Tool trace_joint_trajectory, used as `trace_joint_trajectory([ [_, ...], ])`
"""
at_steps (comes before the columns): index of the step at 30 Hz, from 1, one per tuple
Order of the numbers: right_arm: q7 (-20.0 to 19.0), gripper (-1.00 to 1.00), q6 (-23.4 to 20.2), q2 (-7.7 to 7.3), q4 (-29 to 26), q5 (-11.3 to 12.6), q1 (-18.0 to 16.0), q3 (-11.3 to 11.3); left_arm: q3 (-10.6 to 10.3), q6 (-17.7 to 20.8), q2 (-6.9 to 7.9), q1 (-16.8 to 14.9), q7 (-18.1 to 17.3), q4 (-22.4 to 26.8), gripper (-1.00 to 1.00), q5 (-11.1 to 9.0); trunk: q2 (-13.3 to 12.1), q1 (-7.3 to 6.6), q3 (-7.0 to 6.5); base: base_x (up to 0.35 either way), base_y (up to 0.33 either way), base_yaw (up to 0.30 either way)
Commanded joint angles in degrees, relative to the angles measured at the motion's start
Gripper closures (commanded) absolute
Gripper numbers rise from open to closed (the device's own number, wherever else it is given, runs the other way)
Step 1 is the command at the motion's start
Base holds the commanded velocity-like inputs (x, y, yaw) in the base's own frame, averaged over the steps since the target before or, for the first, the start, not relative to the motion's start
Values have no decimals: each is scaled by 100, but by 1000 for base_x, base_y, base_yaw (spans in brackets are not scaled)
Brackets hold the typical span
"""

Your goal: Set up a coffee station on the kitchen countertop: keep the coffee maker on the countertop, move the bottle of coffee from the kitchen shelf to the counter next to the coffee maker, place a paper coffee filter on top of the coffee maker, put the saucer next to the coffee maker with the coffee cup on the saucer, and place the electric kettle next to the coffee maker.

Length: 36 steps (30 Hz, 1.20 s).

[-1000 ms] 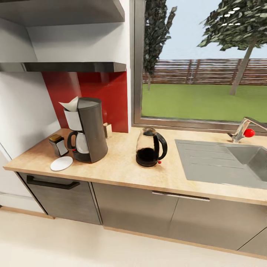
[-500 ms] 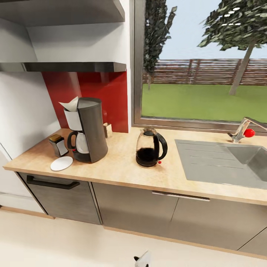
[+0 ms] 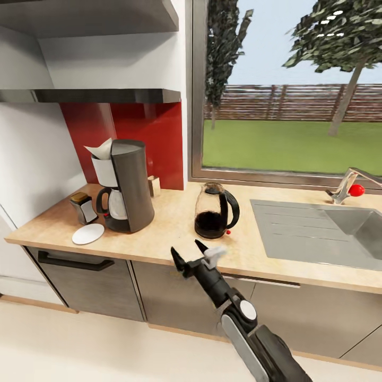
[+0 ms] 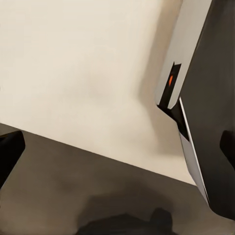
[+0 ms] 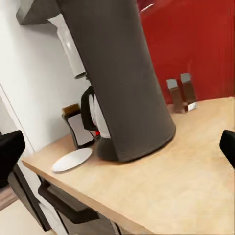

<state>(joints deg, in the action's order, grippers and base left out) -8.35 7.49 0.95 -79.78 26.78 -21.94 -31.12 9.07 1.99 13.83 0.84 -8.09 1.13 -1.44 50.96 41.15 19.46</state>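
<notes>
Risen since half a second ago: right gripper (image 3: 187,254), then barely in at the lower edge, now before the counter front with fingers spread and empty.

Surroundings: electric kettle (image 3: 215,211), clear body, dark liquid, black handle, at the gripper's 12 o'clock on the countertop (image 3: 170,233). Sink (image 3: 318,233) and faucet (image 3: 347,185) toward 2 o'clock. Two small shakers (image 5: 179,93) behind the coffee maker by the red backsplash (image 3: 154,138).

Task items: coffee maker (image 3: 124,185), dark cylinder with carafe, at 10 o'clock; paper coffee filter (image 3: 102,149) on its top; bottle of coffee (image 3: 83,207) and white saucer (image 3: 88,234) just beside it.

Open room: bare wood between coffee maker and kettle, and along the front edge.

Left gripper: fingers' state cannot be told; its wrist view looks at pale floor (image 4: 73,73).
</notes>
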Motion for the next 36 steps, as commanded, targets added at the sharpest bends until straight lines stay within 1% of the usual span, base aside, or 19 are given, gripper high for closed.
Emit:
trace_joint_trajectory([
  [1, -30, -100, -5, 0, -85, 39, -43, 173, 34, 21, 0, 4, -26, 11, -100, -15, 4, 1, 6, 0, 0, 0],
  [4, -41, -100, -174, -27, -196, 5, -208, 628, 34, 21, 4, 4, -26, 10, -100, -14, 4, 1, 6, 0, 0, 0],
  [5, -50, -100, -300, -39, -209, -2, -256, 783, 34, 21, 5, 4, -29, 10, -100, -14, 4, 1, 6, 0, 0, 0],
  [6, -63, -100, -498, -66, -220, -7, -300, 1028, 34, 21, 5, 4, -32, 14, -100, -14, 4, 1, 6, 0, 0, 0],
  [7, -69, -100, -598, -101, -221, -15, -316, 1186, 34, 21, 7, 4, -33, 16, -100, -14, 4, 1, 6, 0, 0, 0],
  [8, -76, -100, -665, -153, -217, -38, -327, 1318, 30, 21, 7, 4, -34, 17, -100, -11, 4, 1, 6, 0, 0, 0],
  [10, -111, -100, -741, -343, -191, -142, -338, 1475, 22, 24, 6, 4, -35, 21, -100, -7, 4, 1, 6, 0, 0, 0],
  [11, -185, -100, -760, -469, -169, -200, -341, 1514, 8, 26, 6, 4, -35, 24, -100, -7, 4, 1, 6, 0, 0, 0],
  [12, -399, -100, -778, -644, -117, -271, -343, 1548, -34, 25, 6, 4, -35, 27, -100, 5, 4, 1, 6, 0, 0, 0],
  [13, -696, -100, -794, -772, -62, -317, -344, 1565, -82, 20, 4, 4, -35, 35, -100, 31, 4, 1, 6, 0, 0, 0],
  [15, -1046, -100, -811, -908, -6, -346, -345, 1583, -122, 15, -12, 4, -15, 47, -100, 54, 4, 1, 6, 0, 0, 0],
  [16, -1083, -100, -813, -935, -4, -346, -345, 1583, -126, 14, -17, 4, -8, 48, -100, 56, 4, 1, 6, 0, 0, 0],
  [18, -1199, -100, -810, -1140, 6, -336, -346, 1575, -131, 17, -43, 4, 25, 53, -100, 63, 4, 1, 6, 0, 0, 0],
  [19, -1218, -100, -803, -1203, 14, -325, -346, 1569, -132, 19, -45, 4, 31, 50, -100, 64, 4, 1, 6, 0, -9, 0],
  [22, -1222, -100, -801, -1239, 22, -323, -346, 1560, -137, 26, -48, 4, 34, 46, -100, 65, 4, 1, 6, 14, -144, 0],
  [27, -1222, -100, -791, -1253, 150, -323, -344, 1557, -133, 43, -55, 4, 35, 52, -100, 65, 4, 1, 6, 127, -243, 0],
  [31, -1222, -100, -786, -1255, 169, -333, -340, 1557, -130, 42, -56, 4, 35, 48, -100, 65, 4, 1, 6, 227, -192, 0],
  [36, -1222, -100, -792, -1255, 175, -344, -337, 1557, -114, 31, -56, 4, 35, 50, -100, 65, 4, 1, 6, 309, -48, 0],
])
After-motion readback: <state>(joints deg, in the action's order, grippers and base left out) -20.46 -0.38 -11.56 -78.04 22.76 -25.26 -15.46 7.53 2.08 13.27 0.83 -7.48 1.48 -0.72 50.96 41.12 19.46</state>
